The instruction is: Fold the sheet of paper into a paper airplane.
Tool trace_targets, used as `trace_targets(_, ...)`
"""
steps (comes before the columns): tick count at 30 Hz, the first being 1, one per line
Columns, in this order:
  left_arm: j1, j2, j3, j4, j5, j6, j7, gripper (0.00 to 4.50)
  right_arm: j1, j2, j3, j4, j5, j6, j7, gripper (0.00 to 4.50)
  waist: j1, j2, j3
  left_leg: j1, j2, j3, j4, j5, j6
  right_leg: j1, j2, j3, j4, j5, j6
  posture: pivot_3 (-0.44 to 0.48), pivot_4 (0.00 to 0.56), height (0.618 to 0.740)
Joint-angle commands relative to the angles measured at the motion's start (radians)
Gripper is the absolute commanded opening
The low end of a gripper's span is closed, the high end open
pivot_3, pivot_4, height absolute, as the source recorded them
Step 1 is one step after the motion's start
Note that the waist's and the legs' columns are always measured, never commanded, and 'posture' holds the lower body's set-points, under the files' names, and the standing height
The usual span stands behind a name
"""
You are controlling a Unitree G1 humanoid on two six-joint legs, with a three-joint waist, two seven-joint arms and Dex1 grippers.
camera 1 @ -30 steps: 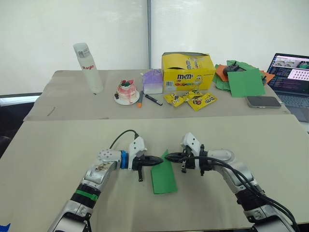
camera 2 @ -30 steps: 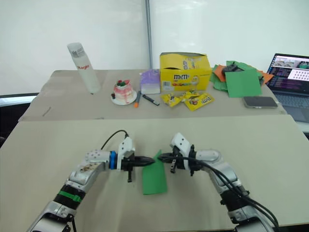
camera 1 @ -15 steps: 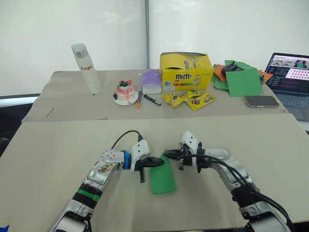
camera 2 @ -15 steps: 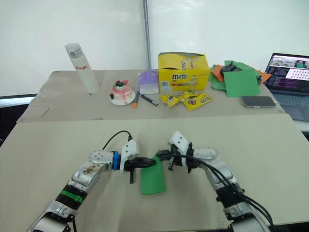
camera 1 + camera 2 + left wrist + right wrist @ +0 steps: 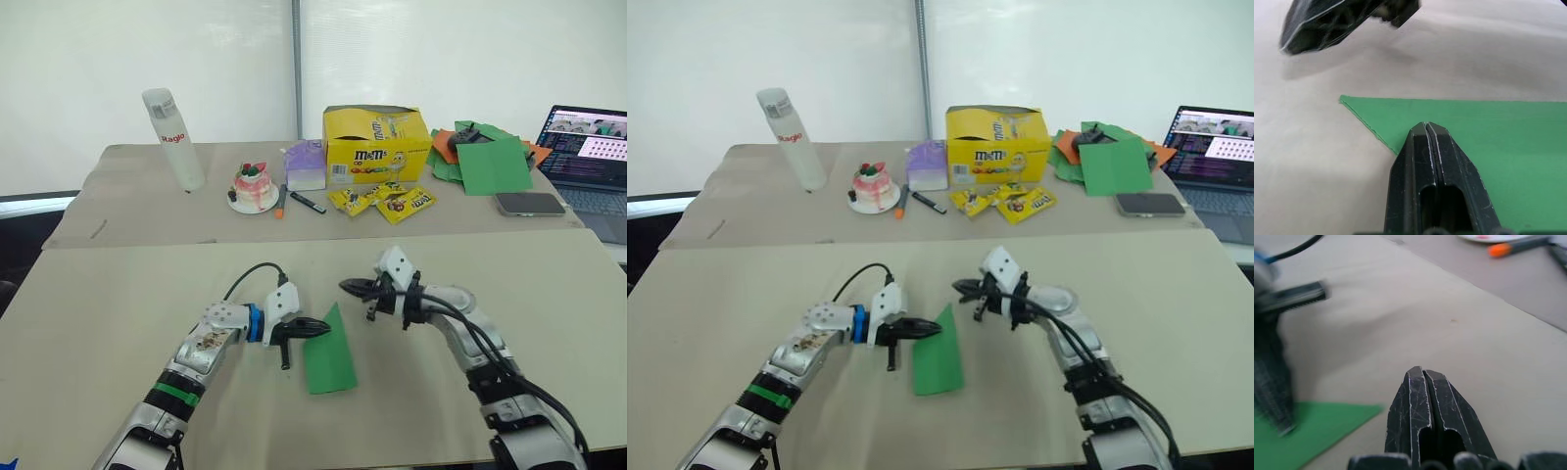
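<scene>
**Left gripper pins the folded green sheet; right gripper stands clear**

The sheet of paper (image 5: 328, 352) lies low in the centre of the frame on the near bench (image 5: 118, 313), already a narrow creased strip with one pointed corner at its upper end. It is not yet a finished airplane. The left gripper (image 5: 318, 328) reaches in from the lower left, its jaws pressed together with no gap between them, and its tip rests on the paper's upper left edge just below the point. The left wrist view shows the tip on the green surface, pressing rather than pinching. The right gripper (image 5: 350, 287) sits right of centre, a little above the paper's point and apart from it, its jaws likewise closed on nothing.

The step in hand appears to be an early crease: one arm anchors the sheet while the other is free to work. The next move probably calls for the right gripper to get under a free edge or corner and carry it across. The thin sheet may slide or buckle if the left tip loosens.
</scene>
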Motion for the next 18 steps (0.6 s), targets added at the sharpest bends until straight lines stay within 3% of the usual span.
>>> trace_targets(1,-0.001,0.015,-0.006,0.033,0.030,0.034,0.017,0.00,0.037,0.007,0.016,-0.085,0.023,0.040,0.023,0.03,0.000,0.000,0.000,0.000,0.000,0.000,0.000,0.000,0.000,0.000,0.000,0.000,0.000,0.000,0.000,0.000,0.150,0.740)
trace_targets(11,-0.005,0.024,-0.024,0.018,0.039,0.054,0.008,0.00,0.126,-0.054,0.120,-0.145,-0.054,0.041,0.073,0.03,0.003,0.001,-0.001,0.000,0.000,0.000,0.000,0.000,0.000,0.001,0.000,0.000,0.000,0.000,0.000,0.000,0.150,0.740)
trace_targets(18,-0.009,0.035,-0.032,-0.005,0.034,0.069,-0.007,0.00,0.284,-0.118,0.100,-0.306,0.017,0.091,0.101,0.03,0.004,0.001,-0.003,0.000,0.000,0.000,0.000,0.000,0.000,0.001,0.000,0.000,-0.001,0.000,0.000,0.000,0.150,0.740)
